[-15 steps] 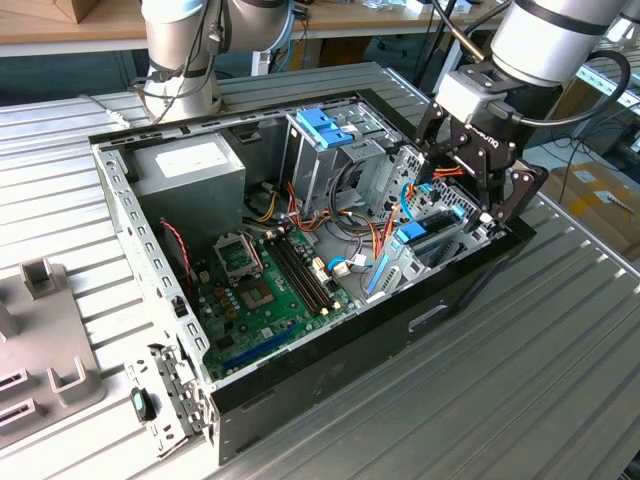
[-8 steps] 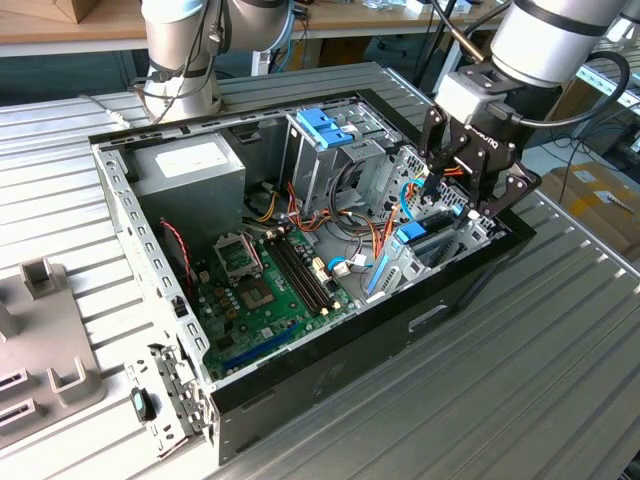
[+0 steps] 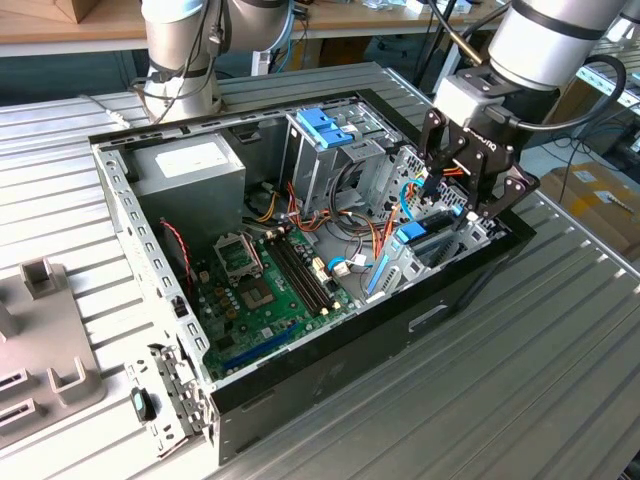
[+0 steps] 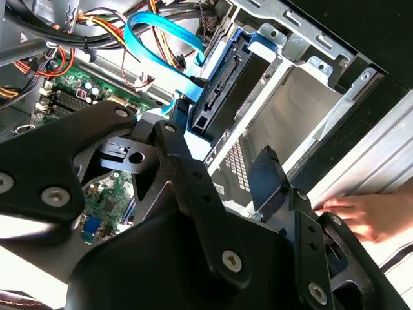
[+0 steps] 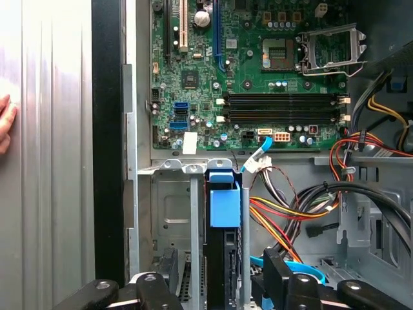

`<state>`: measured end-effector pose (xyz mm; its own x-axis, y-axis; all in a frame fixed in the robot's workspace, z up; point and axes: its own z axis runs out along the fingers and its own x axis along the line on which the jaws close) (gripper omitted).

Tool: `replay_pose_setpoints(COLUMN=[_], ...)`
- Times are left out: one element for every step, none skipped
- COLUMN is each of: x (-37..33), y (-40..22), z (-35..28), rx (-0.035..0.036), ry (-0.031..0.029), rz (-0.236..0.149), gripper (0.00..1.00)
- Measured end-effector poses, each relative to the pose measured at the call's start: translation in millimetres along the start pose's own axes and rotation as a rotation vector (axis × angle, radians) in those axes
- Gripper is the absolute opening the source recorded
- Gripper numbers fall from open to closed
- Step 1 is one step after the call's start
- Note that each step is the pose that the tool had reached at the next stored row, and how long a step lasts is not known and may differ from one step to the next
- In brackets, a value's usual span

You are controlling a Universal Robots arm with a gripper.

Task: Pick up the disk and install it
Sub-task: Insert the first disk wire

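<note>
In the exterior view, the motherboard (image 3: pixel 262 290) lies in the open computer case (image 3: pixel 330 375) on the bench (image 3: pixel 540 370). Toward that view's right, the claw (image 3: pixel 453 208) hangs over the drive bay. In the first wrist view its fingers (image 5: pixel 277 274) are apart, either side of the disk (image 5: pixel 223 210), which stands on edge in a slot.

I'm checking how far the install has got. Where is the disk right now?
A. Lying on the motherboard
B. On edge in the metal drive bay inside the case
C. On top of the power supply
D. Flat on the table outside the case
B: in the first wrist view the disk stands on edge between the walls of the metal drive bay, with the tool open and its fingers on either side of the disk.
</note>
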<state>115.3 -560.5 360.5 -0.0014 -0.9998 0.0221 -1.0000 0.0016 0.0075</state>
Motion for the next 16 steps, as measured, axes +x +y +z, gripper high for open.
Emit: replay_pose_setpoints(x=[0.0,0.0,0.0,0.0,0.0,0.0,0.0,-0.1,-0.1,-0.1,-0.1,-0.1,-0.1,-0.1,-0.1,-0.1], y=[0.0,0.0,-0.5,-1.3,-1.7,-1.8,-1.8,-1.9,-1.9,-1.9,-1.9,-1.9,-1.9,-1.9,-1.9,-1.9], z=[0.1,0.1,0.2,0.1,0.1,0.0,-0.1,-0.2,-0.2,-0.3,-0.3,-0.3,-0.3,-0.4,-0.9,-1.7], rx=[0.0000,0.0000,0.0000,0.0000,-0.0004,-0.0006,-0.0008,-0.0009,-0.0009,-0.0009,-0.0009,-0.0009,-0.0009,-0.0009,-0.0009,-0.0009], ry=[0.0000,-0.0001,-0.0002,0.0000,-0.0001,0.0000,-0.0001,-0.0001,-0.0001,0.0000,0.0000,0.0000,0.0001,0.0000,0.0003,0.0004], rz=[0.000,0.000,0.000,0.000,0.000,0.000,0.000,0.000,0.000,0.000,0.000,0.000,0.000,0.000,0.000,0.000], gripper=[0.64,0.64,0.64,0.64,0.64,0.64,0.64,0.64,0.64,0.64,0.64,0.64,0.64,0.64,0.64,0.64])
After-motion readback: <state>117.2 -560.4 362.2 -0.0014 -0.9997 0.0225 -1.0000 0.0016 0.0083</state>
